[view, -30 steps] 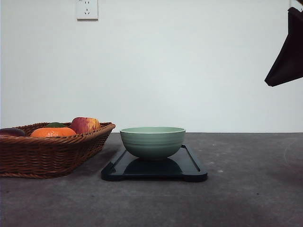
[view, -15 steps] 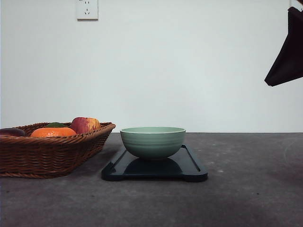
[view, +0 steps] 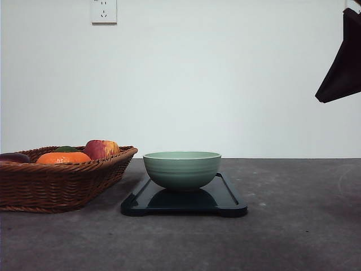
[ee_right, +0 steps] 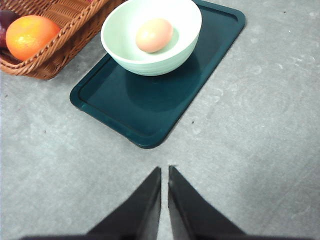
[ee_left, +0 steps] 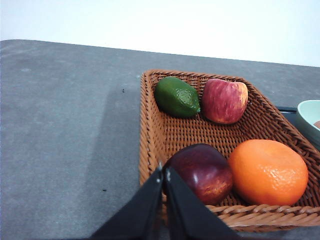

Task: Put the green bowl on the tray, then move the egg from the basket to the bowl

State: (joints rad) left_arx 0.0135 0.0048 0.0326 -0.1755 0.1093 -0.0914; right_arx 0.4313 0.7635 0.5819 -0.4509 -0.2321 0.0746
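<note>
Our right gripper (ee_right: 164, 172) hangs above bare table with its fingers nearly together, holding nothing; ahead of it we see the tray (ee_right: 150, 107) carrying the green bowl (ee_right: 150, 55), the egg (ee_right: 154, 35) lying inside. Our left gripper (ee_left: 163, 174), likewise narrowed and empty, sits at the near rim of the basket (ee_left: 170, 132), just beside a dark red fruit (ee_left: 200, 172).

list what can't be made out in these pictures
- Front view: inside of the green bowl, its wall hides the contents.
- Front view: basket floor, hidden by its wicker side.
- Left wrist view: bowl cut off by the frame edge.
- Right wrist view: most of the basket is cropped.
</note>
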